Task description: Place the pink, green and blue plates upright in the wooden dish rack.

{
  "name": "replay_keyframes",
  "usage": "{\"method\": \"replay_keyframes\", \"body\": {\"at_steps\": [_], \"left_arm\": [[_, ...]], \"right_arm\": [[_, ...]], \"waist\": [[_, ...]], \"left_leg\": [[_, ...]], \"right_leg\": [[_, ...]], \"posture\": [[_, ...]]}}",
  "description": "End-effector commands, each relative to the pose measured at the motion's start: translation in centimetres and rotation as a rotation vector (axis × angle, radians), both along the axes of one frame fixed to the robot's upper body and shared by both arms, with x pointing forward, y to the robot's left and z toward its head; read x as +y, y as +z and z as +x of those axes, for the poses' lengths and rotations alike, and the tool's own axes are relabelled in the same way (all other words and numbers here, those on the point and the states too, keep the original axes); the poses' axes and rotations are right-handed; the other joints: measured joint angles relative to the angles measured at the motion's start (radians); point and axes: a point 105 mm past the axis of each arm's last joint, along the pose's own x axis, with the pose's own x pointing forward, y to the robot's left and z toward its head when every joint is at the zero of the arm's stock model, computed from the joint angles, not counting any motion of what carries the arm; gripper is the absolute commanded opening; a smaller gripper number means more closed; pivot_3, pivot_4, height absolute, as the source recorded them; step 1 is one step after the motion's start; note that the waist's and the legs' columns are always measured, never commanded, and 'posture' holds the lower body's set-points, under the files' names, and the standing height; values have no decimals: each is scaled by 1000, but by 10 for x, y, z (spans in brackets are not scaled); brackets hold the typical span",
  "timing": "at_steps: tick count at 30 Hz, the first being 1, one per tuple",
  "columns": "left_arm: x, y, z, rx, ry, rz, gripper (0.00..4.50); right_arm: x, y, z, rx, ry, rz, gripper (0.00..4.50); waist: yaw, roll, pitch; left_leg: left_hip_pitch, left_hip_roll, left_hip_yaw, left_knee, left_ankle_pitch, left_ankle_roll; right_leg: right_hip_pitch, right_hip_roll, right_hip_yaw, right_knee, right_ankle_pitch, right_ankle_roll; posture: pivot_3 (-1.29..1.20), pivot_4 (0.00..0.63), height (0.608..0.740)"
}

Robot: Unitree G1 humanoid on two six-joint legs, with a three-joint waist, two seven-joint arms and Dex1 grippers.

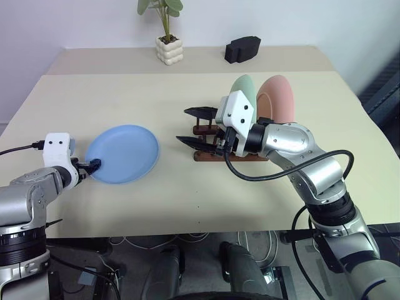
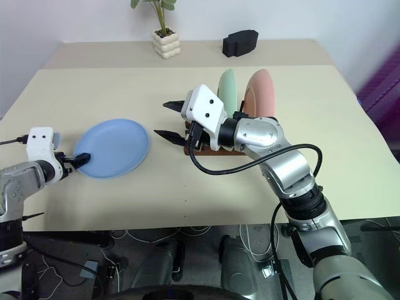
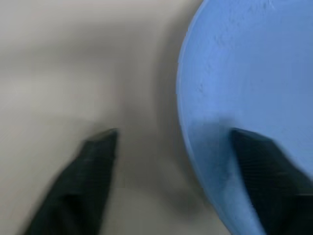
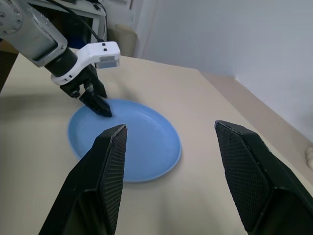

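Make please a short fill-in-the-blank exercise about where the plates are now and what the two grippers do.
1. The blue plate lies ____ on the table.
2. The green plate and pink plate stand upright in the wooden ____.
3. The left gripper straddles the ____ plate's rim.
4. The right gripper is open and holds ____.

Missing words: flat; dish rack; blue; nothing

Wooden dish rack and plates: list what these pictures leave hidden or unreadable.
- Dark reddish-brown wooden dish rack: in both eye views the right gripper and its arm cover most pegs and rails.
- Upright green plate and pink plate: lower halves hidden behind that arm, so their slots are unreadable.
- Flat round blue plate: cut off by the left wrist view's edges; blur hides whether the left gripper touches its rim.
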Motion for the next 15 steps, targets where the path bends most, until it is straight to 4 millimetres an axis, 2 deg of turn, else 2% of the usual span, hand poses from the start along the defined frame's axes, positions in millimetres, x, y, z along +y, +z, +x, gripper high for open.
{"method": "replay_keyframes", "body": {"at_steps": [1,4,6,8,10,12,14,15], "left_arm": [[-3,12,7,-55,-16,9,1584],[-5,14,10,-70,-19,3,74],[-5,19,14,-103,-11,5,24],[-7,44,26,-246,1,17,24],[-8,59,32,-326,13,32,24],[-18,98,41,-519,4,26,24],[-42,148,43,-743,-77,59,24],[-53,161,42,-797,-119,71,24]], "right_arm": [[1,7,-4,-41,7,14,2918],[1,6,-4,-41,3,14,2918],[0,6,-4,-40,-1,16,2918],[0,6,-2,-39,-9,19,2918],[-1,5,-1,-40,-13,20,2918],[0,6,1,-68,-25,9,2918],[1,7,6,-129,-50,-16,2918],[3,8,8,-163,-59,-24,2918]], "waist": [[0,0,0],[2,0,0],[1,0,0],[4,0,0],[5,-1,-1],[5,-1,-1],[5,-2,0],[4,-2,0]], "left_leg": [[0,0,0,0,0,0],[0,0,0,0,0,0],[0,0,0,0,0,0],[0,0,0,-1,0,0],[0,-1,0,-1,1,-1],[0,-1,0,-1,1,-1],[0,-1,0,-1,1,-2],[0,-1,0,-1,1,-2]], "right_leg": [[0,0,0,0,0,0],[0,0,0,0,0,0],[0,0,0,0,0,0],[0,-1,0,0,0,0],[0,-1,0,0,0,0],[0,-1,0,-1,0,-1],[0,-1,0,-1,1,0],[0,-1,0,-1,2,1]], "posture": [[0,150,736],[0,150,736],[0,150,736],[0,150,736],[0,150,736],[0,150,736],[0,150,736],[0,150,736]]}}
